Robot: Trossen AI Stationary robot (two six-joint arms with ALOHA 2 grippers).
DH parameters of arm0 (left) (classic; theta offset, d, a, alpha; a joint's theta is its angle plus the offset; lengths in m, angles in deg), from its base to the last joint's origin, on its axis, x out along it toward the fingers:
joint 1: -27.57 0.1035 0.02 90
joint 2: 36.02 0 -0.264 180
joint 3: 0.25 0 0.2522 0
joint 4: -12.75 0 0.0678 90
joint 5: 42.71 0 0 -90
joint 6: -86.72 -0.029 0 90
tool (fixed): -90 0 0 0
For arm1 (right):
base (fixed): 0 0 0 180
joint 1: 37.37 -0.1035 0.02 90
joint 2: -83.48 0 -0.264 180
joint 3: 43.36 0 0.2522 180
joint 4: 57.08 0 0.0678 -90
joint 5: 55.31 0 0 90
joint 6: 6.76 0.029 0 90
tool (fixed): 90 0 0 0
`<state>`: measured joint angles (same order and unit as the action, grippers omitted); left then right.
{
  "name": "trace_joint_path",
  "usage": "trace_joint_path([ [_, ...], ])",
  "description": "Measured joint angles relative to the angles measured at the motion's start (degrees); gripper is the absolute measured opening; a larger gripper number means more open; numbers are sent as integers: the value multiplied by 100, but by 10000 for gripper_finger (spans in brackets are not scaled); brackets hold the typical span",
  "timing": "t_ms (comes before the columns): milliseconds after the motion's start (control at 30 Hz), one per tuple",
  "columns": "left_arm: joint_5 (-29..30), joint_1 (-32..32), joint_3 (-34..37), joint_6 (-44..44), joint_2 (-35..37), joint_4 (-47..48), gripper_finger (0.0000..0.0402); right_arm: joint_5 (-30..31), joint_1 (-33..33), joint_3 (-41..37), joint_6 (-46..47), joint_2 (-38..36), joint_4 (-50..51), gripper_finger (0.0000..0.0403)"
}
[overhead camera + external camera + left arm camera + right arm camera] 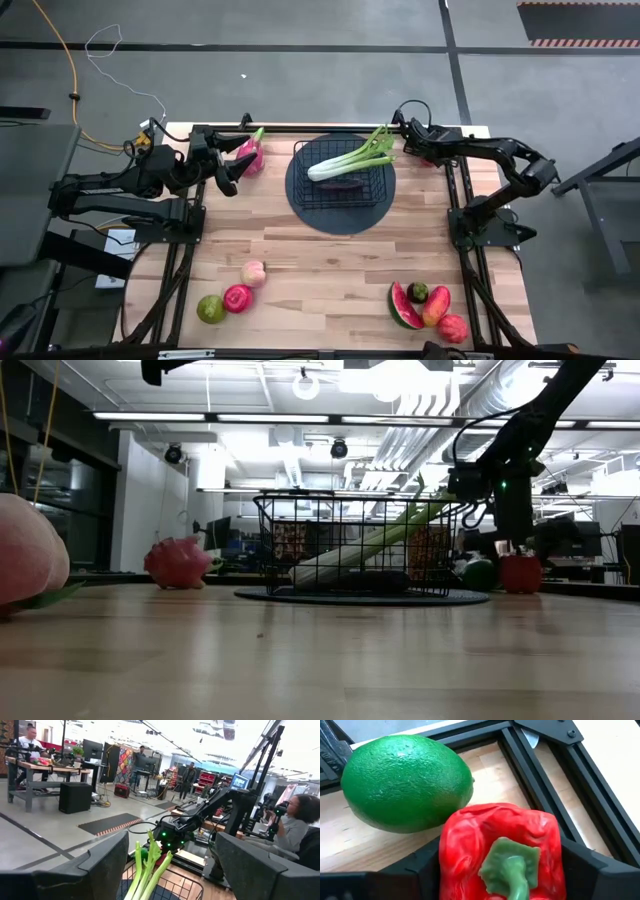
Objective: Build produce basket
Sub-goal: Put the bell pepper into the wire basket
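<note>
The black wire basket (378, 188) stands on a dark round mat (300, 205) at the table's far middle, with a green-white leafy stalk (345, 160) lying across it. At the far right corner a red pepper (502, 845) stands stem up next to a green round fruit (405, 782). My right gripper (502, 870) is shut on the pepper. A pink dragon fruit (249, 155) lies at the far left. My left gripper (228, 178) hangs open above the table beside it, with nothing between its fingers. My right gripper pinches the red pepper between its two fingers, one pad (422, 865) on the side toward the green fruit, the other (580, 865) on the opposite side (560, 860). The fingers slant down from above. The pepper stands upright on the table (520, 573).
Near the front left lie a peach (253, 272), a red apple (238, 298) and a green apple (210, 309). At the front right sit a watermelon slice (403, 305), a mango (436, 305) and more fruit. Black frame rails (555, 780) run close by the pepper.
</note>
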<state>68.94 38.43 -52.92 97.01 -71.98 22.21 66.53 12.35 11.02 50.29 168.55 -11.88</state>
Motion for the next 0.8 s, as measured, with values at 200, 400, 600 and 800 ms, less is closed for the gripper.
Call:
trace_joint_path([
  [200, 0, -1, 0, 0, 0, 2, 289, -28, -308, 9, -343, -794, 330, 267],
  [400, 0, 0, 0, 9, 0, 0, 289, 564, -783, 575, -1304, -2239, 543, 267],
  [600, -188, 0, 0, 155, 0, -4, 289, -80, -1502, 1245, -2959, -3386, -660, 268],
  [800, -498, -4, 0, 159, 0, -7, 289, -2346, -2294, 1429, -3401, -3736, -1391, 270],
])
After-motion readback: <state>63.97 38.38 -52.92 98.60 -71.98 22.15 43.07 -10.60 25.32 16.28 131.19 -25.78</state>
